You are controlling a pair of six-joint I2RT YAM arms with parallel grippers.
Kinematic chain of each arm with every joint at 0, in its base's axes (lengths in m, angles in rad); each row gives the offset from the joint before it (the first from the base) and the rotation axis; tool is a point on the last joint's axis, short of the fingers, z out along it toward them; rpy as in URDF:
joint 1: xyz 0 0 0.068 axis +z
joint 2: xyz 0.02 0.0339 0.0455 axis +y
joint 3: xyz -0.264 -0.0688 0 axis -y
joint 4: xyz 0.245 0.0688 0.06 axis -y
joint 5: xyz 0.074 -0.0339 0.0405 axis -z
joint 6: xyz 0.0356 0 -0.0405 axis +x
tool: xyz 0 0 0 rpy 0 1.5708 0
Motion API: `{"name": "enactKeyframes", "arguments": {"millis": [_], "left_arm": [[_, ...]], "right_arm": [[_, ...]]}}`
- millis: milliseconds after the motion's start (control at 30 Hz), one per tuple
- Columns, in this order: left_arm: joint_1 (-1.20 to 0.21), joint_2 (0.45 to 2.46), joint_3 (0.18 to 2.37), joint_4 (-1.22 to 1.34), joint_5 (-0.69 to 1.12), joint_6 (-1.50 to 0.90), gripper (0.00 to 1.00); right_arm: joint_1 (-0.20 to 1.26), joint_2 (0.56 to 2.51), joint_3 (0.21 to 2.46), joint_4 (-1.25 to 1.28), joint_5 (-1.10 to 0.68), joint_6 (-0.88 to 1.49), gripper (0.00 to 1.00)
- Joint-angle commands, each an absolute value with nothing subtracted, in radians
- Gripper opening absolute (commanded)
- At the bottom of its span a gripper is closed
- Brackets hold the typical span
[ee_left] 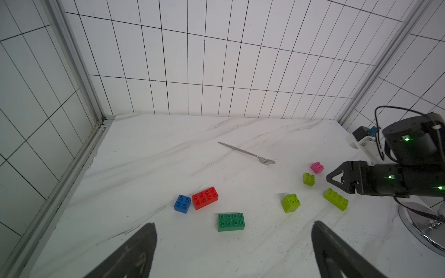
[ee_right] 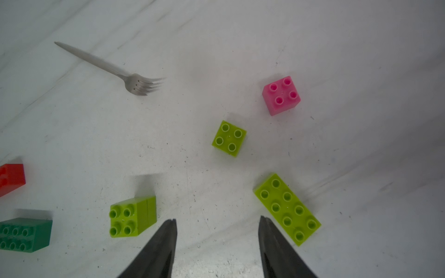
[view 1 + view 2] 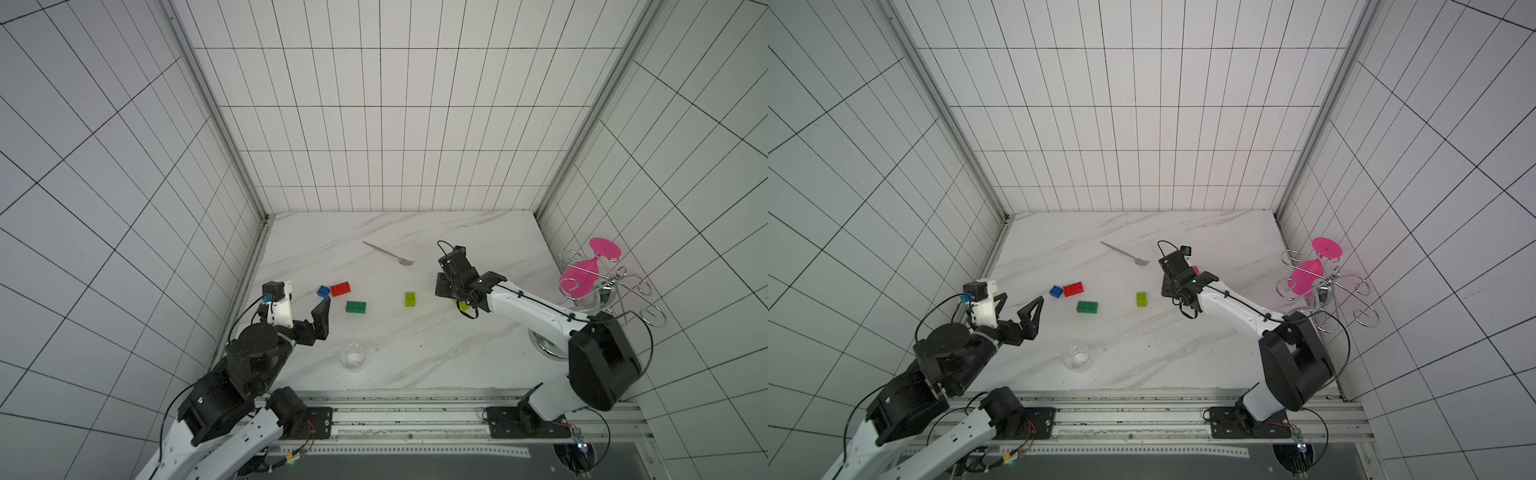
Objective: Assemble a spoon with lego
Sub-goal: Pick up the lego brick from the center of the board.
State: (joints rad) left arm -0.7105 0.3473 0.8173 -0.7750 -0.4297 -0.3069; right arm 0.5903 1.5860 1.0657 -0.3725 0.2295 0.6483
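Lego [image 3: 410, 299] loose on the table [image 1: 168, 149], pieces lying apart. Long lime brick [image 2: 286, 209] flat, studs up, just outside one finger of the right gripper [image 2: 216, 220]; lime block [image 2: 132, 216] standing upright just outside the opposite finger. Small lime brick [image 2: 229, 138] ahead of the gap, studs up; pink brick [image 2: 281, 95] farther ahead, apart from it. Right jaws apart, nothing between them. Fork [image 2: 108, 68] well ahead, off toward the upright block's side. Dark green brick [image 1: 231, 222] straight ahead of the left gripper [image 3: 1020, 300]; red brick [image 1: 205, 197] and blue brick [image 1: 182, 203] beyond it, side by side, touching or nearly so. Left jaws spread wide, holding nothing. Clear glass [image 3: 353, 354] near the left gripper, on the robot's side of it. Pink glass [image 3: 579, 282] hanging on a wire rack [image 3: 603, 296] well behind the right gripper, past its arm
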Motion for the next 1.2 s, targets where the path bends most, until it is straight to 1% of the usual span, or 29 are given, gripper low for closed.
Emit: {"name": "enactKeyframes", "arguments": {"millis": [0,67,133,233,333,400,500,800,833,1033,1067,1167], "left_arm": [[-0.708,0.302,0.799,-0.74,-0.442,-0.323,0.98],[-0.711,0.296,0.795,-0.735,-0.428,-0.319,0.98],[-0.724,0.303,0.795,-0.737,-0.411,-0.318,0.98],[-0.748,0.311,0.805,-0.751,-0.408,-0.316,0.98],[-0.761,0.293,0.799,-0.749,-0.415,-0.311,0.98],[-0.764,0.279,0.798,-0.748,-0.421,-0.31,0.98],[-0.765,0.26,0.796,-0.747,-0.432,-0.31,0.98],[-0.778,0.259,0.795,-0.747,-0.439,-0.305,0.98],[-0.778,0.259,0.795,-0.747,-0.439,-0.304,0.98],[-0.778,0.261,0.792,-0.742,-0.437,-0.302,0.98],[-0.778,0.261,0.792,-0.741,-0.435,-0.301,0.98],[-0.778,0.265,0.791,-0.739,-0.431,-0.301,0.98]], "right_arm": [[0.568,1.705,1.168,-0.395,0.145,0.726,0.53],[0.562,1.776,1.226,-0.413,0.151,0.736,0.51],[0.554,1.835,1.286,-0.455,0.179,0.754,0.52],[0.548,1.915,1.401,-0.594,0.257,0.814,0.54],[0.546,1.96,1.481,-0.709,0.325,0.894,0.56],[0.543,1.97,1.488,-0.717,0.337,0.941,0.57],[0.524,1.991,1.49,-0.708,0.312,1.013,0.58],[0.463,2.07,1.519,-0.637,0.171,1.014,0.55],[0.462,2.077,1.524,-0.631,0.167,1.001,0.54],[0.46,2.087,1.528,-0.628,0.163,0.961,0.4],[0.46,2.088,1.528,-0.629,0.163,0.953,0.39],[0.46,2.089,1.533,-0.637,0.172,0.924,0.39]]}}
